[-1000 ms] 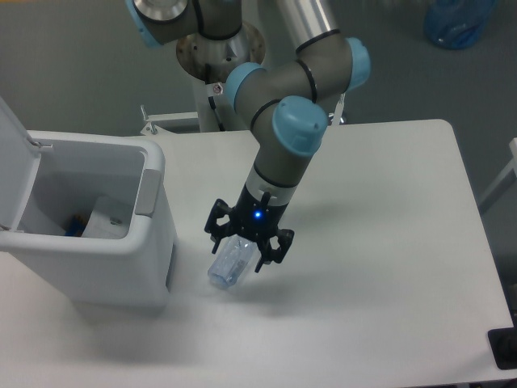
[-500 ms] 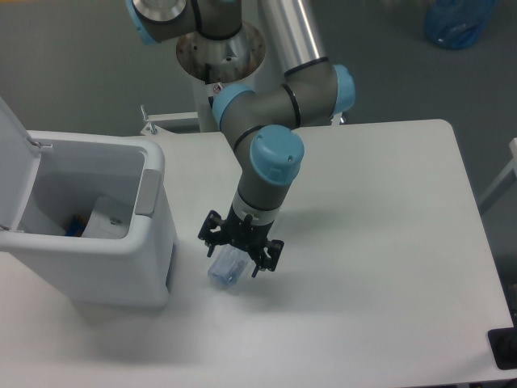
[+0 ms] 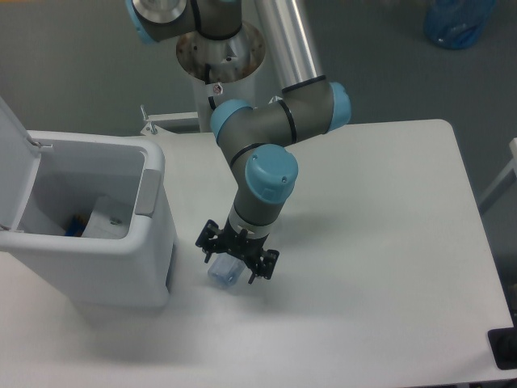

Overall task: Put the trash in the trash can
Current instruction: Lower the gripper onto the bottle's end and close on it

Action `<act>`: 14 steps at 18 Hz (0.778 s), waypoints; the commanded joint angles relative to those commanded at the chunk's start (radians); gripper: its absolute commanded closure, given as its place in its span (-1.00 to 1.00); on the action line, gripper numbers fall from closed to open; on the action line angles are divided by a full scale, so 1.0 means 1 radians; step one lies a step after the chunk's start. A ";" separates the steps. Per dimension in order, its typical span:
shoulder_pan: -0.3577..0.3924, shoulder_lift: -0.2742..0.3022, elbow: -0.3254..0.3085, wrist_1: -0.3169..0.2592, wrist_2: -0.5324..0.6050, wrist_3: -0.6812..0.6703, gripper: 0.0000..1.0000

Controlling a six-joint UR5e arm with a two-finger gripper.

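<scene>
The gripper (image 3: 235, 267) is open above the crushed clear plastic bottle (image 3: 225, 272), low over the white table (image 3: 388, 242), beside the open trash can (image 3: 121, 267).

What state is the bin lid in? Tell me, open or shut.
Open. The bin has its lid flipped up at the far left, and its inside is exposed with some things lying at the bottom.

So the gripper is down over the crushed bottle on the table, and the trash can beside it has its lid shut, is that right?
Not quite. The trash can has its lid open, as the fixed camera shows. The rest stands: the gripper is down over the crushed bottle on the table.
</scene>
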 joint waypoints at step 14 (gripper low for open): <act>-0.074 -0.049 0.015 -0.005 0.195 -0.012 0.63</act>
